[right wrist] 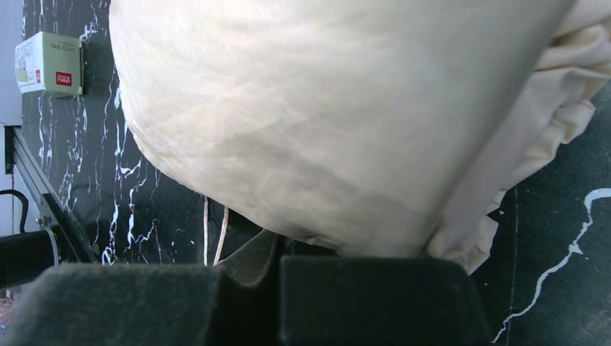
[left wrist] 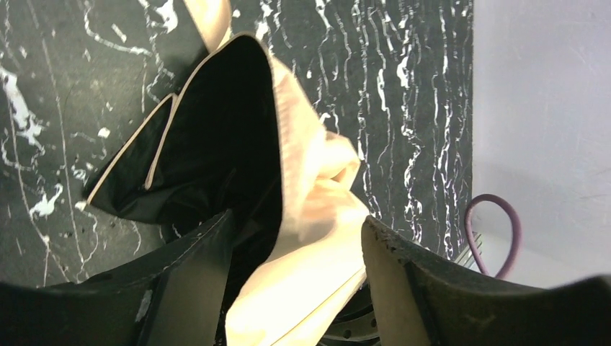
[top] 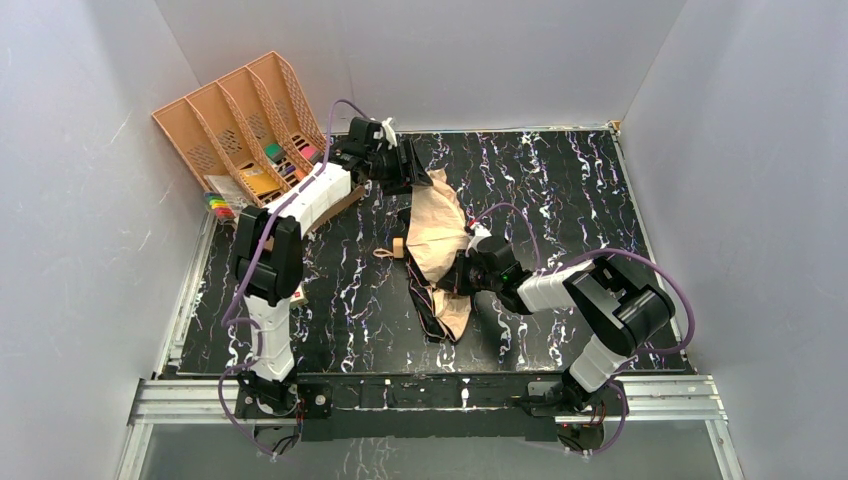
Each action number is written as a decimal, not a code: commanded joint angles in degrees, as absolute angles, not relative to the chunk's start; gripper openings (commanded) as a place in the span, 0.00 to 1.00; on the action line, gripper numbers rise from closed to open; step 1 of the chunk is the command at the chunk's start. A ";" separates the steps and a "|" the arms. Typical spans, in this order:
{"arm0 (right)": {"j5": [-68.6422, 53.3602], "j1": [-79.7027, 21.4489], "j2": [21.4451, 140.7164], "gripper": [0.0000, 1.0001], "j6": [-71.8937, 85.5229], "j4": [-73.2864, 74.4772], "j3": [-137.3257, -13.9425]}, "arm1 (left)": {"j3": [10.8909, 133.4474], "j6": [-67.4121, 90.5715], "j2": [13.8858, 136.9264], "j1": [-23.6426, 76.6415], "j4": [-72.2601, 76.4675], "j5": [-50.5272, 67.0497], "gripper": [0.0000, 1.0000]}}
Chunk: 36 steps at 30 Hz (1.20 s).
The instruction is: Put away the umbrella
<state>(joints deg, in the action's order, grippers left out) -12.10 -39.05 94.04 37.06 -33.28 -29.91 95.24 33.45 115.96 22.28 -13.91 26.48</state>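
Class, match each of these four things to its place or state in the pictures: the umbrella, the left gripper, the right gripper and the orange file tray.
Things:
1. umbrella
2. left gripper
3. right gripper
4. file tray

Places or states:
A. at the far left corner
B. jaws apart, tan fabric between them
C. jaws shut on tan fabric
D. loose and rumpled in the middle of the scene

Pairs: 1-D, 2-B, 3-C, 4-A
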 commanded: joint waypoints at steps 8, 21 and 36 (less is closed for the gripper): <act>-11.03 -39.00 95.82 0.00 35.49 -24.75 -28.30 | 102.53 33.65 118.68 22.24 -15.09 31.18 0.64; -12.80 -39.18 97.43 0.00 39.60 -29.35 -26.64 | 106.14 33.67 120.16 22.24 -14.41 30.76 0.18; -11.02 -40.42 101.40 0.00 53.83 -41.63 -26.58 | 95.89 33.97 96.25 31.50 -13.07 24.73 0.00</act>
<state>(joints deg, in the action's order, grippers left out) -13.26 -39.59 100.25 53.47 -48.27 -26.61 101.56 35.66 108.60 26.63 -15.14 30.20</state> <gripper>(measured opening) 0.018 0.008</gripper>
